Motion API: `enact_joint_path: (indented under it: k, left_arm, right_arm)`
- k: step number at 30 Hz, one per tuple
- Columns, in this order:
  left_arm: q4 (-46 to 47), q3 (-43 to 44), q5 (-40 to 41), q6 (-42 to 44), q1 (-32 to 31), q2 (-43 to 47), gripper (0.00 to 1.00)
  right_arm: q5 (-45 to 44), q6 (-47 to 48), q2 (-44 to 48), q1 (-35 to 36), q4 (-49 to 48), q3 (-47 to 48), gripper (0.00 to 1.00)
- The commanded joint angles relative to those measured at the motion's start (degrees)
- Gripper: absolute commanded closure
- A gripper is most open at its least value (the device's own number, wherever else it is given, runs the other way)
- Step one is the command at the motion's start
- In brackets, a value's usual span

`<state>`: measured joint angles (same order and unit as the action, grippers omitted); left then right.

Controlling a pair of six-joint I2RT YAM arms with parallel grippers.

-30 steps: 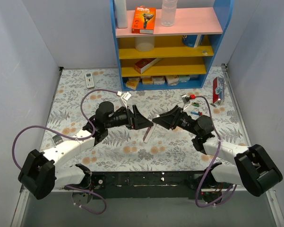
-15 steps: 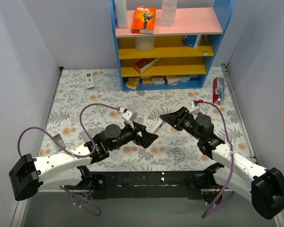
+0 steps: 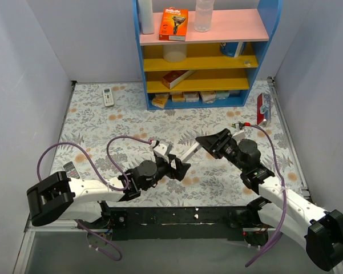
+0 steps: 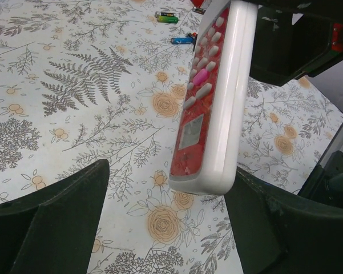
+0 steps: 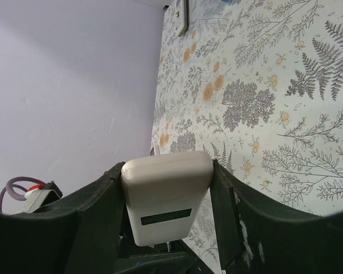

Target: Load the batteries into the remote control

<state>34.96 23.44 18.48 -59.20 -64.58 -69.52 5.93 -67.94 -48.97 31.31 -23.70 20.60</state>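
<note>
Left wrist view: my left gripper [image 4: 166, 191] stands wide open and empty, its jaws flanking the free end of the remote control [image 4: 214, 103] without touching. My right gripper [image 3: 210, 141] clamps the other end aloft, probably presenting it for a handover. The batteries [image 4: 166, 18] lie on the table [image 4: 74, 114] beyond.

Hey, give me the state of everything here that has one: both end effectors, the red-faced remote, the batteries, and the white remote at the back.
right end effector: shut on the remote control
remote control: held tilted, clear of the table
left end effector: open, holding nothing
batteries: lying loose on the table
white remote: lying flat on the table, untouched
</note>
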Motion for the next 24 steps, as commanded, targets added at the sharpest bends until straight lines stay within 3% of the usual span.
enact_joint_path:
  k: [1,8,9,12,13,16,17,20,24]
  left_arm:
    - [7.7,-0.6,1.2,-2.1,-0.2,-1.9,0.25]
    - [12.9,-0.3,1.5,-4.3,-0.2,-4.9,0.55]
    - [13.1,-0.2,1.7,-4.3,-0.1,-5.0,0.64]
    - [12.8,0.0,2.4,-4.7,-0.2,-4.8,0.79]
    - [11.7,0.1,2.4,-4.7,-0.2,-4.5,0.87]
    - [6.7,0.8,3.5,-5.6,-0.2,-2.6,1.00]
    - [4.4,1.8,4.3,-6.6,-0.1,-1.5,1.00]
    - [-3.2,2.7,5.8,-7.1,-0.1,0.8,1.00]
    - [-14.9,6.4,2.6,-7.8,1.8,5.9,1.00]
  right_arm:
    - [-0.4,-2.6,0.8,0.2,-2.6,0.0,0.99]
    - [0.7,-4.4,0.3,0.2,-4.7,-2.1,0.99]
    - [0.6,-4.4,0.3,0.2,-4.7,-2.1,0.99]
    - [1.4,-3.0,0.2,0.2,-4.9,-2.4,0.95]
    - [2.0,-1.9,-0.1,0.2,-5.1,-2.5,0.91]
    - [4.4,3.3,-0.5,0.1,-4.9,-2.0,0.63]
    - [5.3,7.5,-0.7,0.1,-4.8,-1.4,0.50]
    - [8.0,14.9,-1.6,-0.1,-0.4,2.1,0.27]
    - [11.6,31.7,-1.3,-0.5,5.0,6.4,0.11]
